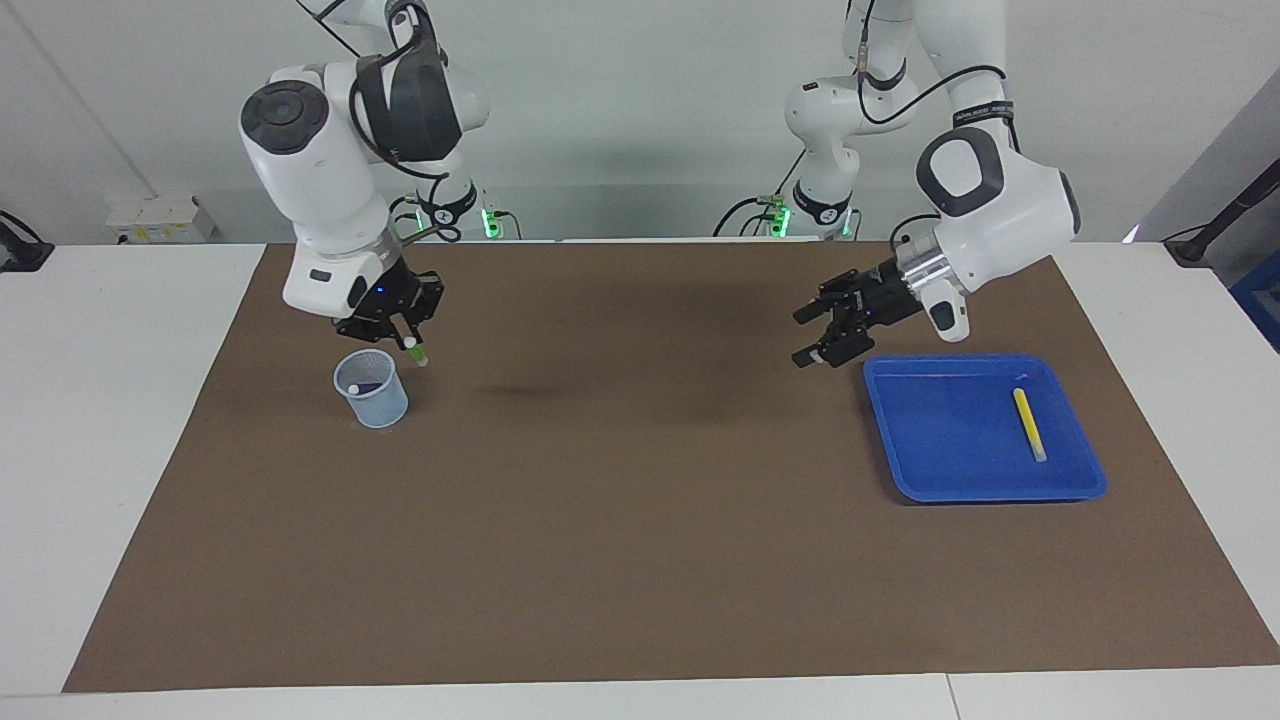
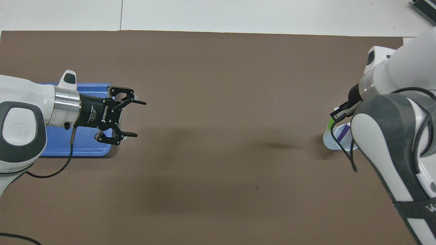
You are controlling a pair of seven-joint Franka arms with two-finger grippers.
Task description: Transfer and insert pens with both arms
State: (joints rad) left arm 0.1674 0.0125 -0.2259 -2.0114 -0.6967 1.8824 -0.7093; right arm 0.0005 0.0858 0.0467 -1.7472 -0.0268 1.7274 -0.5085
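Facing view: a brown mat (image 1: pixel 640 520) covers the table; on it, toward the left arm's end, lies a blue tray (image 1: pixel 930 470) holding the yellow pen (image 1: pixel 1029 424). The left gripper (image 1: pixel 818 337) hangs beside the tray's edge, fingers spread apart and empty. Toward the right arm's end stands a small pale cup (image 1: pixel 372 389) with the purple pen (image 1: pixel 366 386) inside. The right gripper (image 1: pixel 405 338), clamped on the green pen (image 1: pixel 417 352), hovers just above the cup's rim. Risk: the pen tip looks offset toward the rim, so a release here could glance off or tip the light cup.
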